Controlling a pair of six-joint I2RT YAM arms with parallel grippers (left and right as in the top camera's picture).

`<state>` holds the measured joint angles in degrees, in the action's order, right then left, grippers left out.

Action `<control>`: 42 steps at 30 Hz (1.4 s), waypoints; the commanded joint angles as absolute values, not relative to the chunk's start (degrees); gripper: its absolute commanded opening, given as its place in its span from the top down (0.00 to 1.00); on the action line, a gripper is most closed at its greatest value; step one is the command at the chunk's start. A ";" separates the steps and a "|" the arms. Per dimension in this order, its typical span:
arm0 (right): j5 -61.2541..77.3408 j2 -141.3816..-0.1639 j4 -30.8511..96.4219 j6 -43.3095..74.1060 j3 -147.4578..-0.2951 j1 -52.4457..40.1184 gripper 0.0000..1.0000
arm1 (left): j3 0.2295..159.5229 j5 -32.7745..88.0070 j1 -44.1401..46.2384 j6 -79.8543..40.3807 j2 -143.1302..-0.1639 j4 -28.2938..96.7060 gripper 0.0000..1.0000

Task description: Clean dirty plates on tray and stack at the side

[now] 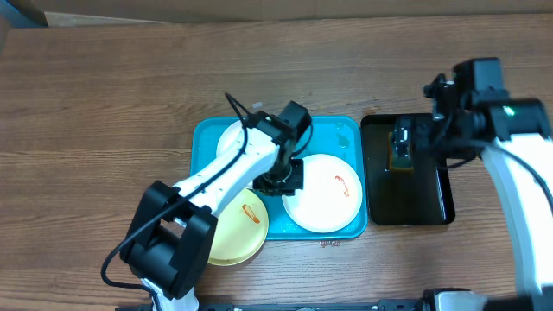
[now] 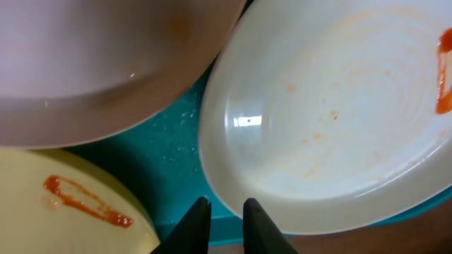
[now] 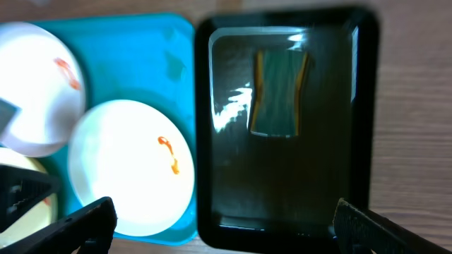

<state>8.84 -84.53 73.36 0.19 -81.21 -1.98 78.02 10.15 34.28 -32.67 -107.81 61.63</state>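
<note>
Black tray (image 3: 282, 183) with sponge (image 3: 279, 92) beside tray (image 3: 176, 42)

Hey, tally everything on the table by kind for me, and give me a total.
Plates: 3 (white plate, second white plate, pale yellow plate)
Trays: 2 (turquoise tray, black tray)
Sponges: 1 (sponge, lying in the black tray)
Total: 6
</note>
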 commanded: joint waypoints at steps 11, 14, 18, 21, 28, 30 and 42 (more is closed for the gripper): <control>9.72 -93.41 68.73 4.01 -82.70 -2.17 0.00 | 77.73 -2.61 39.62 -36.93 -100.92 64.51 0.83; 10.13 -93.41 67.70 6.26 -82.39 -2.17 0.00 | 77.69 -7.79 42.76 -40.64 -96.73 64.90 0.82; 9.65 -93.43 67.00 6.35 -81.34 -2.17 0.00 | 76.99 -15.70 47.72 -48.84 -94.56 65.32 0.80; 2.81 -93.56 66.15 12.49 -80.55 -2.17 0.05 | 75.02 -15.57 49.10 -52.47 -94.89 63.83 0.80; -2.55 -93.60 59.48 16.67 -75.57 -2.20 0.09 | 71.31 -9.89 44.99 -50.85 -94.91 60.73 0.76; -2.55 -93.67 56.77 16.47 -73.71 -2.17 0.09 | 71.31 -6.42 43.46 -48.25 -94.91 59.66 0.75; -2.52 -93.69 27.86 16.10 -54.61 -2.24 0.16 | 71.26 3.01 38.63 -41.06 -95.13 57.04 0.62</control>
<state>-1.87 -93.82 32.49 15.70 -57.89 -1.98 71.48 1.23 38.59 -42.81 -94.72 57.34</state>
